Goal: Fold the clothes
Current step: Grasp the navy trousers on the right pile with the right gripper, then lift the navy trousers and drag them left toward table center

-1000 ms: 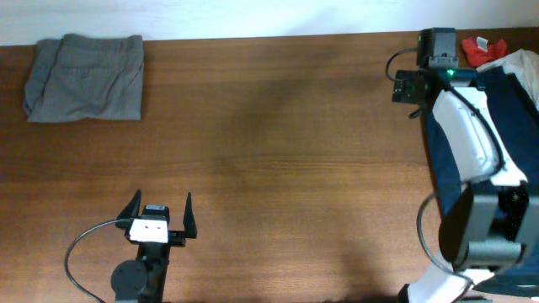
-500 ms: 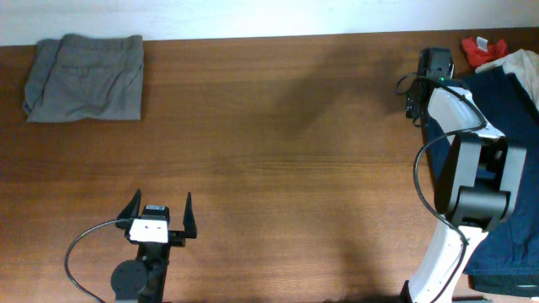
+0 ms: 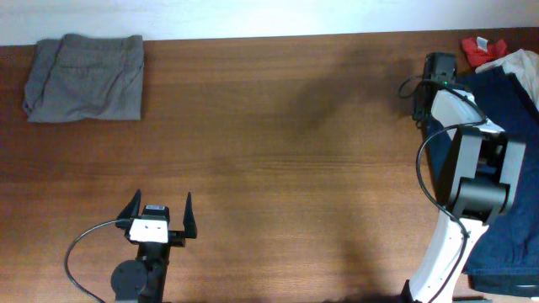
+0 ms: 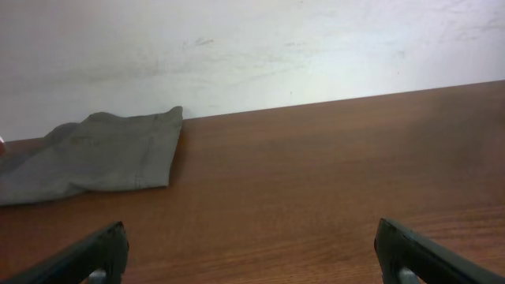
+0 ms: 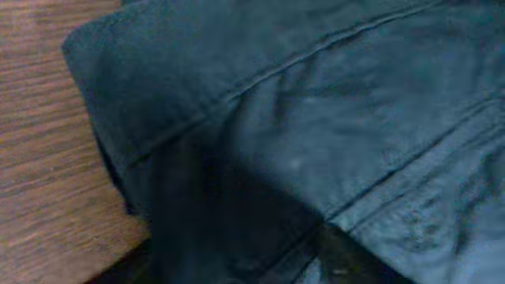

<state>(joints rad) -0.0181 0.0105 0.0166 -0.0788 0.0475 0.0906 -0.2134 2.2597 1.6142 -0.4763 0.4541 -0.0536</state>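
The clothes, a dark navy garment, lie in a heap at the table's right edge, partly under my right arm. In the right wrist view the clothes fill the frame, with a stitched band edge running across. My right gripper is pressed down onto this edge near the garment's far left corner. A shadowed fold of cloth fills the gap between its fingers; how far they have closed is not visible. My left gripper stands open over bare wood at the front left, with nothing between its fingers.
A folded grey garment lies at the far left corner. A red item and a white cloth lie at the far right corner beside the navy heap. The brown wooden table meets a white wall at the back.
My right arm swung its wrist off the table edge and down onto the navy garment's far left corner, where its gripper is now closing. The left arm has not moved.
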